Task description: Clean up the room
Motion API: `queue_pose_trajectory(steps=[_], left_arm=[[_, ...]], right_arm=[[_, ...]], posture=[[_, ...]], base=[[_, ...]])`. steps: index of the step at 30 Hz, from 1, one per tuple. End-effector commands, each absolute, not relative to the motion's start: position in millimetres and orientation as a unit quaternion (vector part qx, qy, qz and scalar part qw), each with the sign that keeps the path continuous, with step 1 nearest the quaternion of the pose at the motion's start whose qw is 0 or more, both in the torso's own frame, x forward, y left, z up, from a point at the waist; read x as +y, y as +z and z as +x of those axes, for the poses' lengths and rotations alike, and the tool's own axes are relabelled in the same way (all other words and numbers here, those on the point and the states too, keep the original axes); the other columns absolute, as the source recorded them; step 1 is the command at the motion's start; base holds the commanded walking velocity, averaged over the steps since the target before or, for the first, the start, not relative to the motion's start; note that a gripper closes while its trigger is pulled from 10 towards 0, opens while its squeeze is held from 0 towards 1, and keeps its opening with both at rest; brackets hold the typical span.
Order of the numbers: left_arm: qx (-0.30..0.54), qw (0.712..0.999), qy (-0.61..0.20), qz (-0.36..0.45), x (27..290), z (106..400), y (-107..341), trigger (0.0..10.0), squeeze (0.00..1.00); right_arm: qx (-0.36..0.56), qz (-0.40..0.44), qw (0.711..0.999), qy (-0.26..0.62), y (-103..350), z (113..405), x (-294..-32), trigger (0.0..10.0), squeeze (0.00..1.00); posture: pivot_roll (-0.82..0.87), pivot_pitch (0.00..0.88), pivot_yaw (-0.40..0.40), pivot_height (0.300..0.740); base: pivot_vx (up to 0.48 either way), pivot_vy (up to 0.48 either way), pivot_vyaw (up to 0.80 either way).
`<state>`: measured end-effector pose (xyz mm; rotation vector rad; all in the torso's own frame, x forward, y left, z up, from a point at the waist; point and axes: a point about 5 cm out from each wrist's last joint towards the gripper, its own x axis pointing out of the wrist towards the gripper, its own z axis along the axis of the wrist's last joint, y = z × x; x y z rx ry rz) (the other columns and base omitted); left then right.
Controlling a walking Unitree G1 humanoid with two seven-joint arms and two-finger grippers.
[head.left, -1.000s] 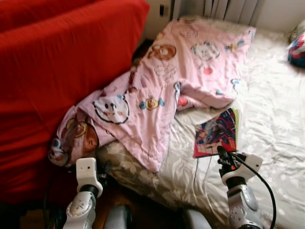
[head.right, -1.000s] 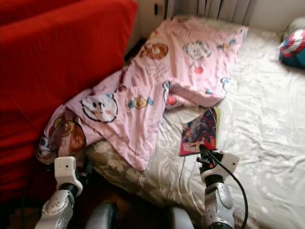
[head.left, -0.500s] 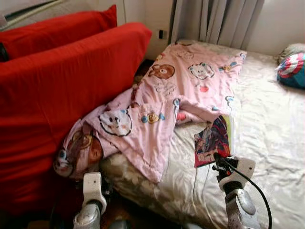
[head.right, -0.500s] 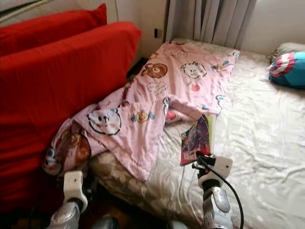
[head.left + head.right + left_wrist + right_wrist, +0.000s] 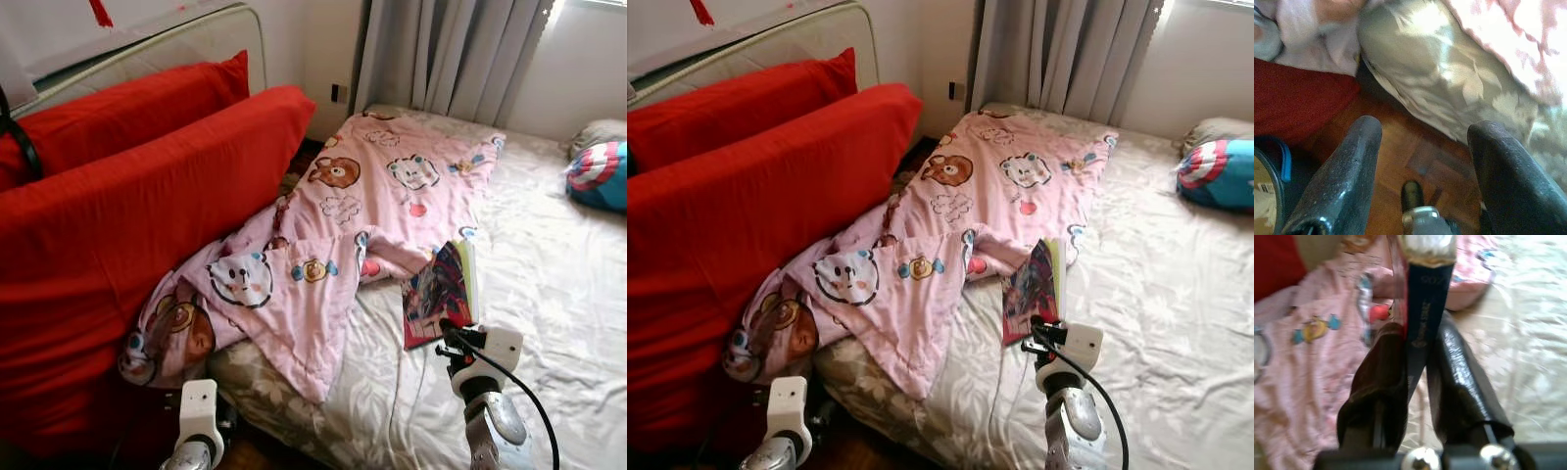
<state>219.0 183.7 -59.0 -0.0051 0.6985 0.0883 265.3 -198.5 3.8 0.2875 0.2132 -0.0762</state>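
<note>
Book [image 5: 439, 294] is sitting clamped by its lower edge in the right claw [image 5: 1418, 364], both black fingers pressing on the thin spine, cover lifted above the bed [image 5: 549, 294] just beside the pink cartoon blanket [image 5: 362, 211]. Left claw [image 5: 1422, 171] is hanging low and spread wide, gripping nothing, over wooden floor [image 5: 1400, 147] at the mattress corner.

Risk, as judged: the grip is catching only an edge, so the book may be pivoting or fanning open and sliding out if the arm swings; a dangling cable near the wrist could snag the sheet.

Bed sheet is lying pale, leaf-patterned and rumpled. Blanket is trailing off the bed edge toward the red sofa [image 5: 118, 235]. Grey curtains [image 5: 451, 54] are hanging behind; a striped cushion [image 5: 598, 174] is lying at the far right.
</note>
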Motion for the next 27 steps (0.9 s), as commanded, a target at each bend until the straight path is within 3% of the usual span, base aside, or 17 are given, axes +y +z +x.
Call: queue_pose_trajectory(steps=[1,9,17,27], left_arm=[[0.362,0.931,0.046,0.001,183.4,212.5,-64.3,10.0,0.0],[0.39,0.917,0.074,-0.028,188.1,197.9,-73.3,10.0,0.0],[0.398,0.912,0.096,-0.034,193.0,193.0,-75.7,10.0,0.0],[0.399,0.914,0.064,0.009,191.3,197.2,-73.9,10.0,0.0]], right_arm=[[0.097,0.141,0.984,-0.049,5.7,265.6,-203.0,10.0,0.0],[0.127,0.145,0.978,-0.073,-6.0,257.8,-199.0,10.0,0.0],[0.141,0.146,0.975,-0.093,-13.2,252.0,-200.6,10.0,0.0],[0.14,0.139,0.976,-0.089,-13.3,254.0,-192.8,10.0,0.0]], posture=[[-0.05,0.0,-0.069,0.74],[-0.08,0.0,-0.053,0.74],[-0.09,0.0,-0.044,0.74],[-0.1,0.0,-0.029,0.74]], base=[[0.0,0.0,0.0],[0.0,0.0,0.0],[0.0,0.0,-0.78],[0.0,-0.081,-0.78]])
